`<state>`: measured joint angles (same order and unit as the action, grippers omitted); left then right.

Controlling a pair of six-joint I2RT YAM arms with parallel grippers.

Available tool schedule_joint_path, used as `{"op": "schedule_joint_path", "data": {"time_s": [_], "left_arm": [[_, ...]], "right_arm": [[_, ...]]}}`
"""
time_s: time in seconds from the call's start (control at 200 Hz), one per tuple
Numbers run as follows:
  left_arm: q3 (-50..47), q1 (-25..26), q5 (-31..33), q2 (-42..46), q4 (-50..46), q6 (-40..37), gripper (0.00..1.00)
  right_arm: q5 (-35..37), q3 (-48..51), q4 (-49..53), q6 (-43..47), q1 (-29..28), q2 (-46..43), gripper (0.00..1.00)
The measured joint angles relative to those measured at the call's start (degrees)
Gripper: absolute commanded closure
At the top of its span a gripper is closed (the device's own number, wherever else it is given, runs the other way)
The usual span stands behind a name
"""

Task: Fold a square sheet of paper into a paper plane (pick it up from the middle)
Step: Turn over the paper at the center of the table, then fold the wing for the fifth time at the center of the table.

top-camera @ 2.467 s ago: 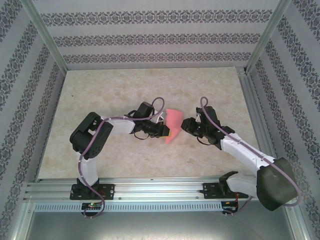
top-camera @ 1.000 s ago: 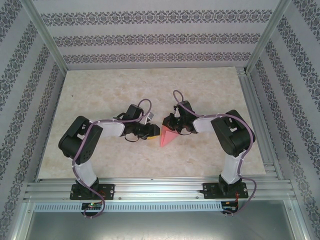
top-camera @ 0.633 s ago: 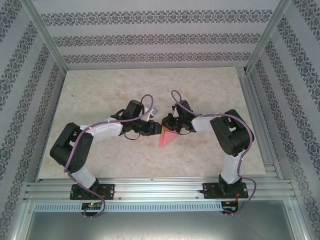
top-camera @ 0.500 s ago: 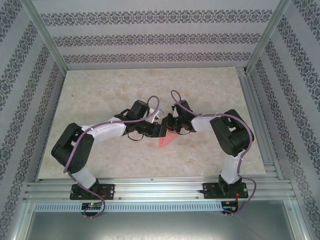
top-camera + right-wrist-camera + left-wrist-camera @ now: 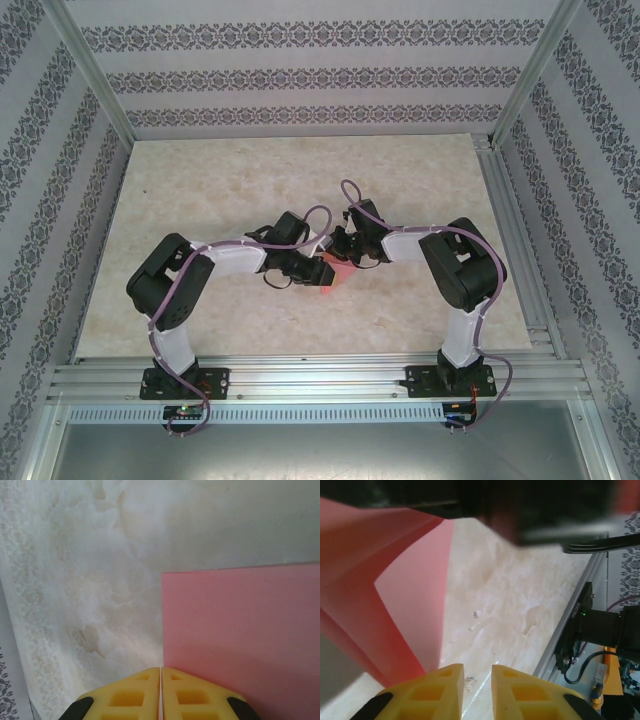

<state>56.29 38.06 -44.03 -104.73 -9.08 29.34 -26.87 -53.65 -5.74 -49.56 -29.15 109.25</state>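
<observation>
We classify this site as a robotics lab test cell. Around the table, aluminium extrusion posts carry patterned wall panels on three sides; along its near edge a slotted rail anchors two robot arms.

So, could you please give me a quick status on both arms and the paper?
Left fingers slightly apart beside the paper, gripping nothing. Right fingers shut on its edge. Paper folded, creased. No obstruction seen.
</observation>
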Motion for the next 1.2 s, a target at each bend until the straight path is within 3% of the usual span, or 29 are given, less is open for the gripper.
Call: {"op": "schedule_joint_path", "data": {"time_s": [0.39,0.609,0.674,0.919,1.199], "left_arm": [[-3.6,-0.2,7.0,-1.0,4.6,1.0,0.82],[-6.3,-1.5,5.6,-1.6,9.7,3.1,0.83],[-6.5,-1.7,5.1,-1.9,10.9,3.8,0.83],[-6.7,-2.6,2.8,-2.6,12.5,6.2,0.83],[-6.8,-2.8,2.0,-2.9,12.9,7.2,0.83]], "right_arm": [[0.0,-2.1,3.5,1.4,0.0,0.0,0.83],[3.4,-2.6,10.4,4.2,0.0,-6.3,0.72],[5.2,-2.2,12.7,4.7,0.3,-10.0,0.64],[11.5,6.9,14.7,5.3,0.4,-23.6,0.51],[13.2,14.7,16.2,3.6,0.8,-25.0,0.52]]}}
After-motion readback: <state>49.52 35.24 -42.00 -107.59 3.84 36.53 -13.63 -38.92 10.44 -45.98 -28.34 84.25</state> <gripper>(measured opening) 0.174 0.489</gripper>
